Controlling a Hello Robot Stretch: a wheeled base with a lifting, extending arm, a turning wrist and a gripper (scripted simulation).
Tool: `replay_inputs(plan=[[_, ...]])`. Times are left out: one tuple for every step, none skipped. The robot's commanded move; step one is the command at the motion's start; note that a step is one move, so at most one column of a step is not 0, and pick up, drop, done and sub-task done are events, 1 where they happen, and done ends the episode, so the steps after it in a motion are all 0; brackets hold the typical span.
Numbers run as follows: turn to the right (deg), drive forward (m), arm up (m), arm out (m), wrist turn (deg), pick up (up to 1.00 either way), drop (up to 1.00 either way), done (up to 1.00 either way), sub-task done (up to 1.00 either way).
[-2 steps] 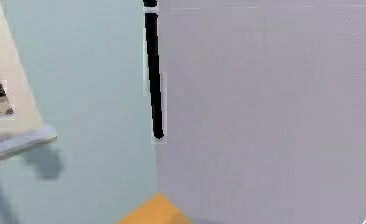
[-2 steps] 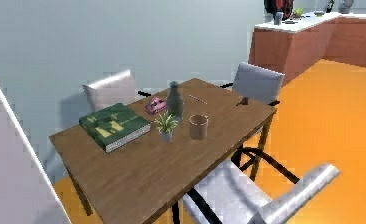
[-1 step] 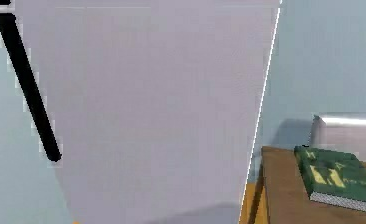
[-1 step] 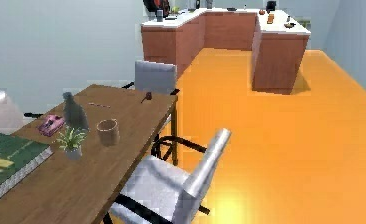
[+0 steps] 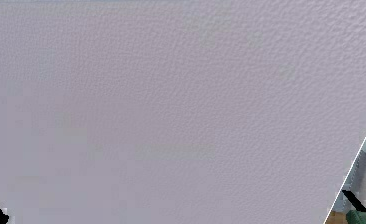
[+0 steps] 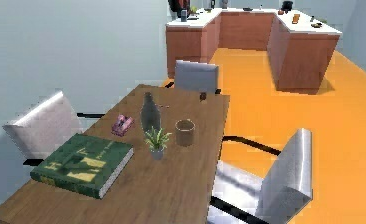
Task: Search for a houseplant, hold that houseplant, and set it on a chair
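Ahead of you was the plain pale back of a chair. In the arm side view you had a wooden table with a large green book lying at its near left end. A small pink thing, a tall dark vase and a brown cup stood near its middle. Beyond it you saw orange floor and brown kitchen counters with small items on top.

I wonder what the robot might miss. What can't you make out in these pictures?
Forward view: the close grey chair back hides the room ahead.
Arm side view: things on the far counters, too small to name.
Arm side view: pink thing on the table, too small to name.
Arm side view: near chair, cut off by the bottom edge.
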Motion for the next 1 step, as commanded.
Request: replay_inputs(plan=[[0.0,0.00,0.50,0.00,0.0,0.00,0.00,0.00,0.00]])
